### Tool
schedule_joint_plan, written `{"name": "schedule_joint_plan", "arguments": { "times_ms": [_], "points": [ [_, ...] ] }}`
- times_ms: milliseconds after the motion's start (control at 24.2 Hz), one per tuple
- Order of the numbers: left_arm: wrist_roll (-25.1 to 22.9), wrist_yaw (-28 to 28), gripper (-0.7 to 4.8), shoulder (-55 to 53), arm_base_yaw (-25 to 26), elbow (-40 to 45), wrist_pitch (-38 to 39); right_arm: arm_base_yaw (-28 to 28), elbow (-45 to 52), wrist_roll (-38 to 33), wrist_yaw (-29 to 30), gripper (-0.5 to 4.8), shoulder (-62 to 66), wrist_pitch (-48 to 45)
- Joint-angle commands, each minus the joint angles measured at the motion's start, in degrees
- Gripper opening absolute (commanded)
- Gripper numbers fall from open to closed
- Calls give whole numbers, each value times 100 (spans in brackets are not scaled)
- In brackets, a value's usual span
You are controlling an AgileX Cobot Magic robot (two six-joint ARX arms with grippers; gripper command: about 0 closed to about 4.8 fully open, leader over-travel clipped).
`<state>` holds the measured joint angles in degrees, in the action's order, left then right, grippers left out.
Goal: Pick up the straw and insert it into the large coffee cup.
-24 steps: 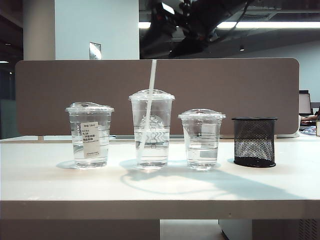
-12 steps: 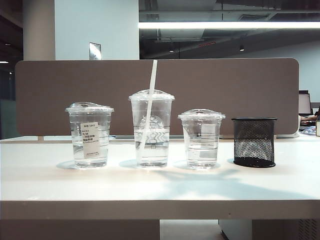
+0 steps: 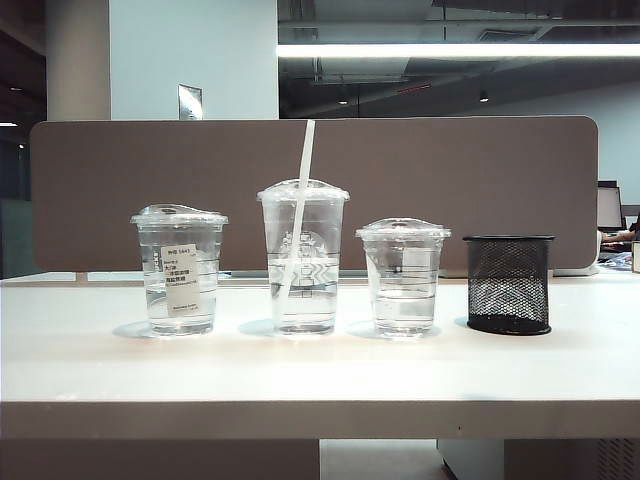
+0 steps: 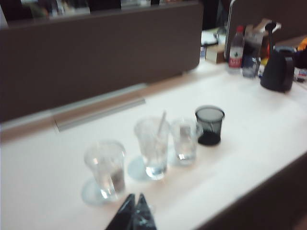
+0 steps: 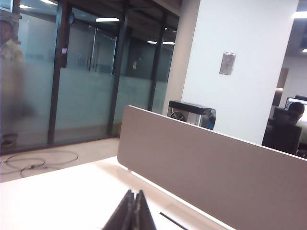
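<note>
Seen from the exterior view: three lidded clear cups and a holder in a row on the white table [image 3: 320, 375], in front of a brown divider panel [image 3: 450, 190]. At the left, a medium cup with a white label sticker [image 3: 180, 270]; in the middle, the large coffee cup [image 3: 303, 258], tallest, domed lid, part full of clear liquid; just right of it, the shortest cup [image 3: 403, 277]; at the far right, a black mesh pen holder [image 3: 509, 284], apart from the cups. Already inside the large coffee cup, the straw [image 3: 299, 205], passing through the lid, leaning with its top toward the right and rising well above the dome, lower end near the cup's bottom. No arm or gripper in this view. From the left wrist view, blurred: the same row from above and in front, straw [image 4: 160, 123] poking up out of the large coffee cup [image 4: 152, 147], labelled cup [image 4: 106, 167] nearest, mesh holder [image 4: 209, 124] farthest; bottles and a dark object further along the table. At the frame's lower edge, the left gripper [image 4: 133, 214], dark fingertips pressed together, nothing between them, held above the table's near edge and clear of the cups. From the right wrist view: the divider panel [image 5: 216, 167], a white pillar [image 5: 240, 62], glass doors beyond. Low in the frame, the right gripper [image 5: 133, 211], tips closed tight on nothing, raised above the table and pointing away from the cups.
</note>
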<state>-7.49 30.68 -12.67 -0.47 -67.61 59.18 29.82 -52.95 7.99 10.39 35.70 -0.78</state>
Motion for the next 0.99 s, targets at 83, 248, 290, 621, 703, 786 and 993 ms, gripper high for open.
{"name": "schedule_joint_plan", "arguments": {
  "times_ms": [83, 248, 290, 621, 703, 786, 993],
  "points": [
    [-109, 15, -5, -9, 4, 485, -1259, 9, 1257, -74, -37, -7, -1043, -881],
    [-72, 0, -5, -9, 4, 1631, -2468, 9, 2173, -105, -164, -7, -1969, -798],
    [-61, 0, -5, -9, 4, 1980, -2771, 11, 2409, -164, -155, -7, -2181, -785],
    [857, -645, -5, -11, 4, 4610, -5123, 11, 3939, -804, -151, -7, -3388, -501],
    [1255, -647, -5, -13, 2, 5119, -5490, 13, 4210, -1147, -122, -7, -3565, -503],
    [1440, -772, -5, -13, 2, 5515, -5589, 13, 4393, -1213, -105, -7, -3567, -481],
    [1606, -1067, -5, -13, 2, 6120, -5626, 15, 4872, -1239, 125, -7, -3567, -240]
  ]
}}
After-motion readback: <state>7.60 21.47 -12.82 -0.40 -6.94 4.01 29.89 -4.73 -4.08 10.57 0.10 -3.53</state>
